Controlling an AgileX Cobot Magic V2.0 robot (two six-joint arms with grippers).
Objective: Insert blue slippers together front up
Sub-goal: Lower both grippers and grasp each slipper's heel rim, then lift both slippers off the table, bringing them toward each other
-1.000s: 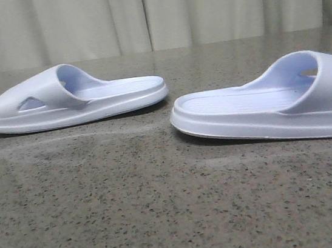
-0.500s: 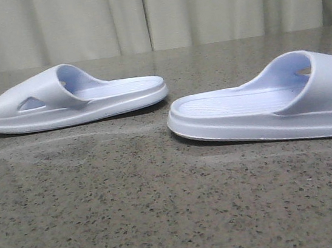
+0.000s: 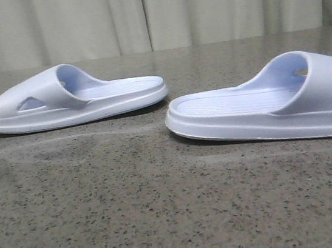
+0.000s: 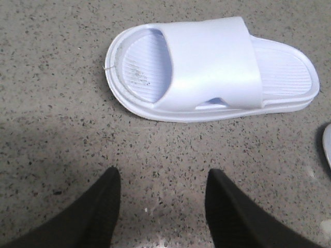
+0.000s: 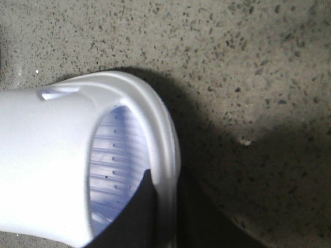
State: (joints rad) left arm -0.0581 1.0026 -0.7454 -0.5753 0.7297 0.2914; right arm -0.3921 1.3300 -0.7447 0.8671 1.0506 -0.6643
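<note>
Two pale blue slippers lie on the speckled stone table. The left slipper [image 3: 71,100] lies flat at the far left and also shows in the left wrist view [image 4: 212,67]. My left gripper [image 4: 163,178] is open and empty, above bare table a short way from that slipper. The right slipper [image 3: 262,108] lies nearer, at the right, running out of the front view. My right gripper [image 5: 168,206] is shut on its toe-end rim [image 5: 165,150], one finger [image 5: 137,217] on the ribbed footbed, the other outside the sole. Neither gripper shows in the front view.
The stone table [image 3: 165,210] stretches bare in front of both slippers. Pale curtains [image 3: 151,13] hang behind its far edge. An edge of the right slipper [image 4: 327,144] shows at the side of the left wrist view.
The right slipper has slid a little to the left, its heel end nearing the left slipper. The left slipper has not moved.
</note>
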